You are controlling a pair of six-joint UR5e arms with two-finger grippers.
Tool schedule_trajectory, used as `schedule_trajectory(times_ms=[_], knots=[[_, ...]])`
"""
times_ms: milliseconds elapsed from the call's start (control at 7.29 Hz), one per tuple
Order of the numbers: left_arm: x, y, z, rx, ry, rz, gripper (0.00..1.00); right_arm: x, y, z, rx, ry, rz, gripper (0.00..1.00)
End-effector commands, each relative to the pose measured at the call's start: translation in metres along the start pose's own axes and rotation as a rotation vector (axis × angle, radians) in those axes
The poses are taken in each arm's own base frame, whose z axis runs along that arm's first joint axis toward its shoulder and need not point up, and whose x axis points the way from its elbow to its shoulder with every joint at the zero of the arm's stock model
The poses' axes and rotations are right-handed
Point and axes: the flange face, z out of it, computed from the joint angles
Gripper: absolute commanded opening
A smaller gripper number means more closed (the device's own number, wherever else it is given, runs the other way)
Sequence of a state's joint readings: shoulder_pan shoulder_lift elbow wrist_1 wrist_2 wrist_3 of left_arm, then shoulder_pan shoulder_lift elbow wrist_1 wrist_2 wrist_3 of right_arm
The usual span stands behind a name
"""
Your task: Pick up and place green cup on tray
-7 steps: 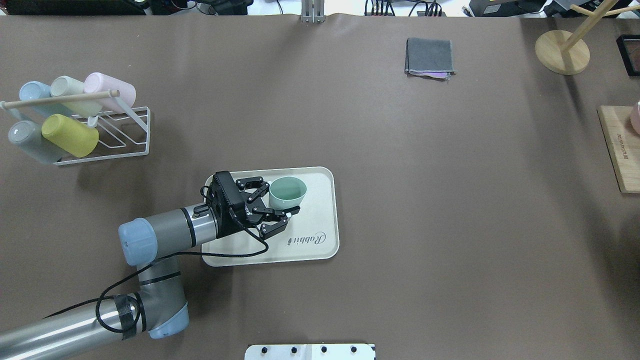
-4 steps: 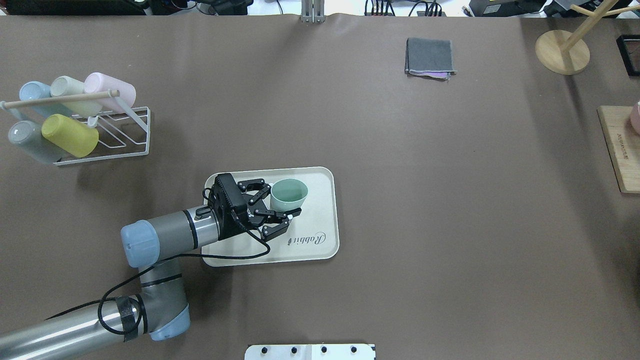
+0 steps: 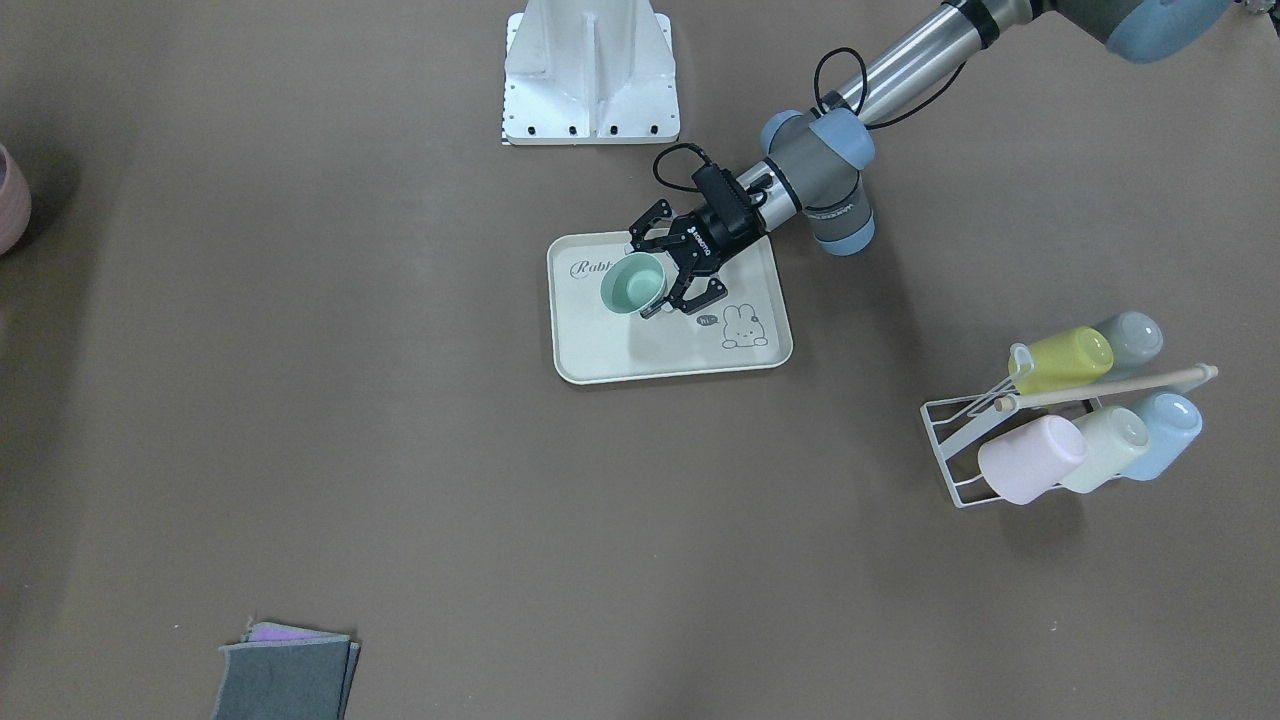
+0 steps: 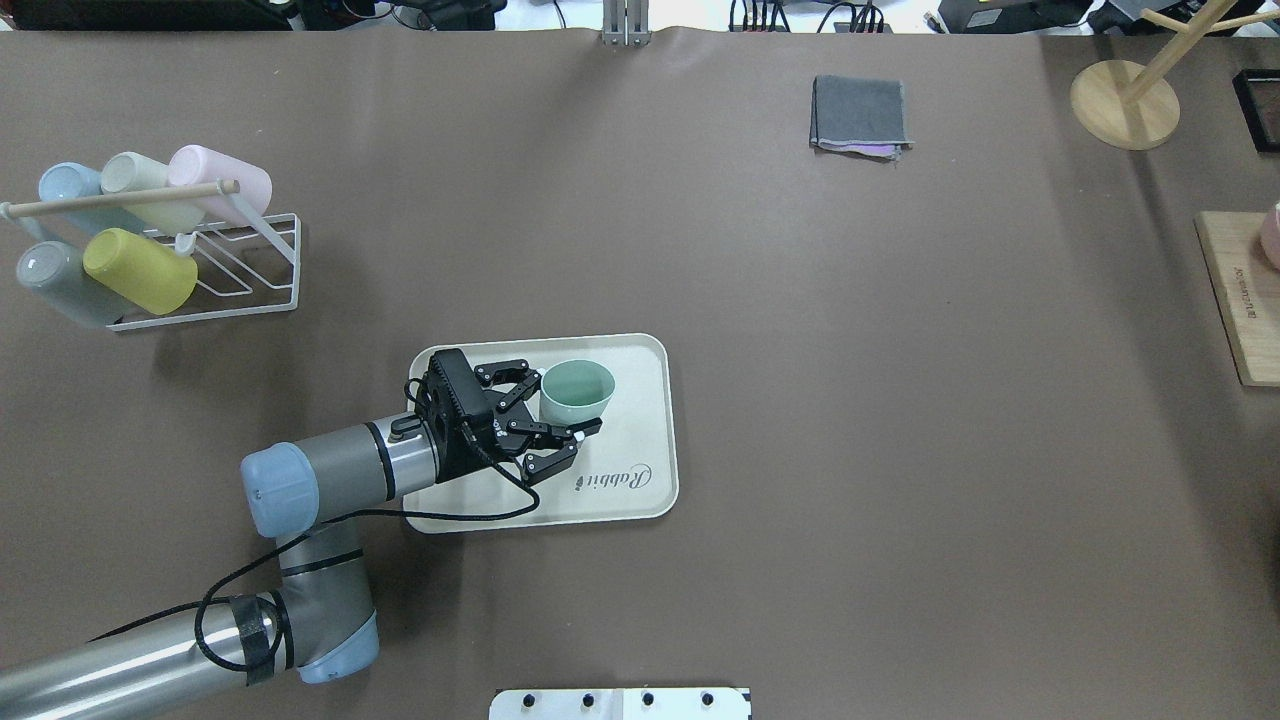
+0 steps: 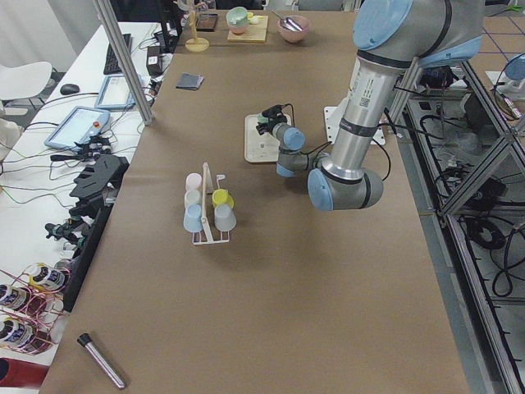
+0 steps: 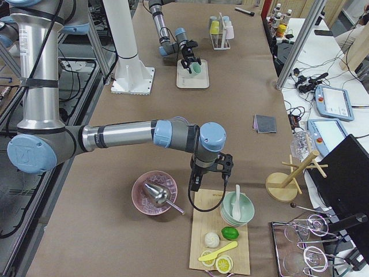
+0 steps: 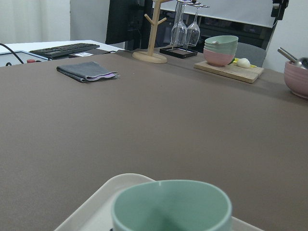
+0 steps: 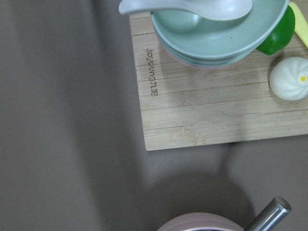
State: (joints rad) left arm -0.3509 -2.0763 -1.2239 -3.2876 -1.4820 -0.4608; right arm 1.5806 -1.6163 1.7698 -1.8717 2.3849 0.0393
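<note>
**Green cup inside the tray outline, left gripper clamping it**

The left arm is reaching in low over the tray (image 4: 640, 400). The left gripper (image 3: 648, 275) is pinching the green cup (image 4: 578, 388) between its two fingers (image 4: 555, 437), one lying against each side of the cup wall. The cup is standing upright, mouth up, inside the tray's rim and near its middle, just beside the grey "Rabbit" script. Whether its base is touching the tray floor cannot be judged from these views. The left wrist camera is showing the cup's open mouth directly below it, with the tray corner underneath.

The right gripper (image 6: 199, 180) is hanging well apart from all this, toward the table's other end. It is hovering beside a wooden board (image 8: 192, 106) bearing stacked bowls (image 8: 211, 33), and near a pink bowl (image 6: 154, 193). Its jaws are spread.

A white wire rack (image 4: 270, 260) is holding five other cups (image 4: 140, 270) tilted on its pegs, well apart from the tray. A folded grey cloth (image 4: 860, 112) is lying near the table's far edge.
</note>
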Motion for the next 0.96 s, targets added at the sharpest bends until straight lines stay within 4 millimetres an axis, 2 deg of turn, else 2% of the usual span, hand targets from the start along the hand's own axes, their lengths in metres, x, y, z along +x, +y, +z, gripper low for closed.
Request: schedule_trajectory(times_ms=[0,549,824], knots=[[-0.001,0.003,-0.002,-0.004,-0.001,0.001,0.98,0.008,-0.002,0.006,-0.010,0.015,0.012,1.00],[0.000,-0.004,-0.006,0.018,0.007,0.006,0.98,0.008,-0.005,0.006,-0.010,0.022,0.011,1.00],[-0.002,-0.007,-0.031,0.030,0.009,0.010,0.98,0.008,-0.006,0.006,-0.006,0.020,0.008,1.00]])
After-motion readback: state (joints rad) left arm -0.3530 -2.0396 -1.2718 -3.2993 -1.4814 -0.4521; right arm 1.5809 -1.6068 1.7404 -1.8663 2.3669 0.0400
